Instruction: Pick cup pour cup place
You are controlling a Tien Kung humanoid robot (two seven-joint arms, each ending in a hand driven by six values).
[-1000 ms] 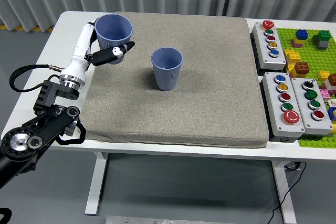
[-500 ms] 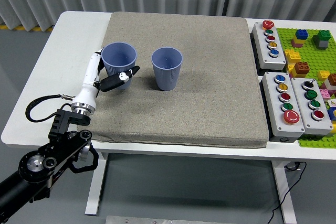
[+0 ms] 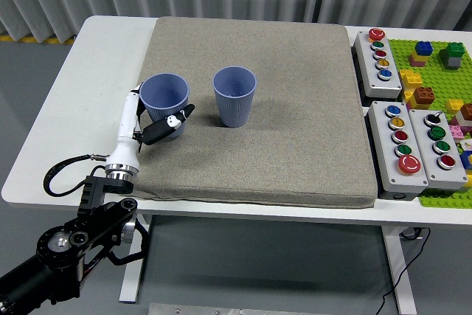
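Resting upright within the left robot hand point(image 3: 156, 125), cup point(image 3: 165, 103).

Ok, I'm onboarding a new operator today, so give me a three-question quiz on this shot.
1. True or false: the left robot hand grips a blue cup.
2. The second blue cup stands: A) on the grey mat B) on the green brick plate C) on a button box
3. Fill in: both cups stand ____ (upright/tipped).

Key: 1 true; 2 A; 3 upright.
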